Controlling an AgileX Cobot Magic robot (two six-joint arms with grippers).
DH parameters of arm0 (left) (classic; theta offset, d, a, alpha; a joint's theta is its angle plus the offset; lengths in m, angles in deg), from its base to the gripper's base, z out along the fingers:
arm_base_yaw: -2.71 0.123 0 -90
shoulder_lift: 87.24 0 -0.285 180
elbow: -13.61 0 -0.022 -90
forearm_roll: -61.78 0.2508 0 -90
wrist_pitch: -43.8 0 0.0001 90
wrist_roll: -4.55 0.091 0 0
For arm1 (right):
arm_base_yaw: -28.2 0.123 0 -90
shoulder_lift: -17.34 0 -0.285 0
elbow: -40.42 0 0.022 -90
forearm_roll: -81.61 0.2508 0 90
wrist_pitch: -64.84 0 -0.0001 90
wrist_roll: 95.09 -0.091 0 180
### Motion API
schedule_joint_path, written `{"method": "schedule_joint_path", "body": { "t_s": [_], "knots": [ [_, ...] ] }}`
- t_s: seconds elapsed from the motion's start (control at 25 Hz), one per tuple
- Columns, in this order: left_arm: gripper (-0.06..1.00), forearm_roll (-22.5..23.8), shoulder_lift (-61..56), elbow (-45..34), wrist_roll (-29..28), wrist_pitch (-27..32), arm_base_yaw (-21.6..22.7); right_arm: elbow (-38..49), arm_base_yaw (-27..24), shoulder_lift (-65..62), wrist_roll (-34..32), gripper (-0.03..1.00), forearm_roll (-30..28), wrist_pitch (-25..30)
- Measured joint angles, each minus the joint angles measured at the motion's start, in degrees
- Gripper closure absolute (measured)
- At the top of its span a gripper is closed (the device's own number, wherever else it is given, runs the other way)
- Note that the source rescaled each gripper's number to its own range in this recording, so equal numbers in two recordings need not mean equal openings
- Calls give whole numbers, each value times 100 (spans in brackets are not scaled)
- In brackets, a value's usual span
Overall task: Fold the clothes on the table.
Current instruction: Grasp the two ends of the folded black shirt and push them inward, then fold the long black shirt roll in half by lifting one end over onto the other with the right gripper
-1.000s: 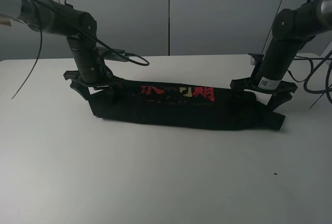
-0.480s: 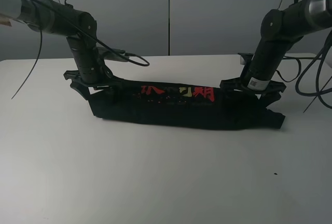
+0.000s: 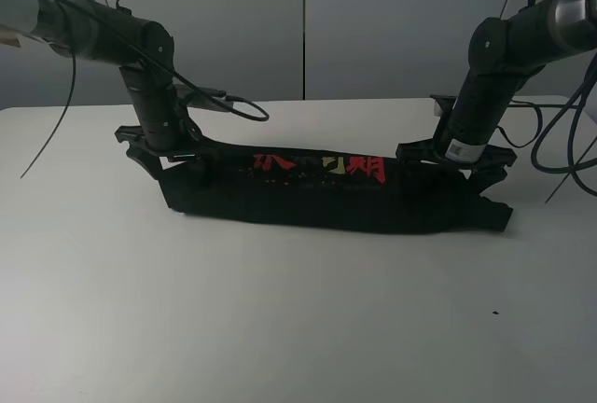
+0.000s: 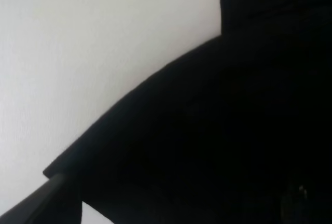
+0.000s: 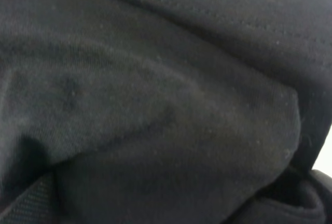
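the shirt [image 3: 326,196] lies as a long strip on the table [image 3: 280,328]. our left claw [image 3: 175,159] and right claw [image 3: 455,160] sit at its two ends, we think to fold it evenly. they are open and do not pinch it.

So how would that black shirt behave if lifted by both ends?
Probably floppy: the shirt lies as a soft, creased band, so its middle would likely sag. Seems light, being thin knit cloth. Pushed along the table, it would probably bunch up rather than slide whole.

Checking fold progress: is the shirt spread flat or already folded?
Folded: the T-shirt forms a narrow band on the table, its print partly hidden.
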Motion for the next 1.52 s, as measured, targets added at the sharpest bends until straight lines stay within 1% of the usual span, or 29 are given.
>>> {"method": "schedule_joint_path", "body": {
  "t_s": [0.24,0.56,0.6,0.64,0.8,0.88,1.04,1.12,1.16,1.24,1.32,1.52],
  "knots": [
    [-5,2,0,0,35,0,0,-11,0,109,34,-3,221,16],
    [-5,2,13,68,60,38,0,-44,0,135,140,-2,233,54],
    [-5,2,13,68,60,38,0,-44,0,135,151,1,204,54],
    [-5,2,13,68,60,49,0,-44,0,144,166,6,170,54],
    [-5,2,13,68,60,59,0,-44,0,159,192,34,135,29],
    [-5,2,13,68,60,59,0,-44,0,169,192,39,146,29],
    [-5,2,13,68,60,59,0,-68,0,216,206,42,146,31],
    [-5,2,13,68,60,59,0,-71,0,251,217,48,146,31],
    [-5,2,13,68,60,59,0,-71,0,254,225,55,157,31],
    [-5,2,13,68,60,71,0,-71,0,267,229,72,227,31],
    [-5,-9,13,68,60,79,0,-71,0,270,265,84,301,31],
    [-5,-9,13,68,60,95,0,-71,0,270,332,84,338,31]
  ]
}}
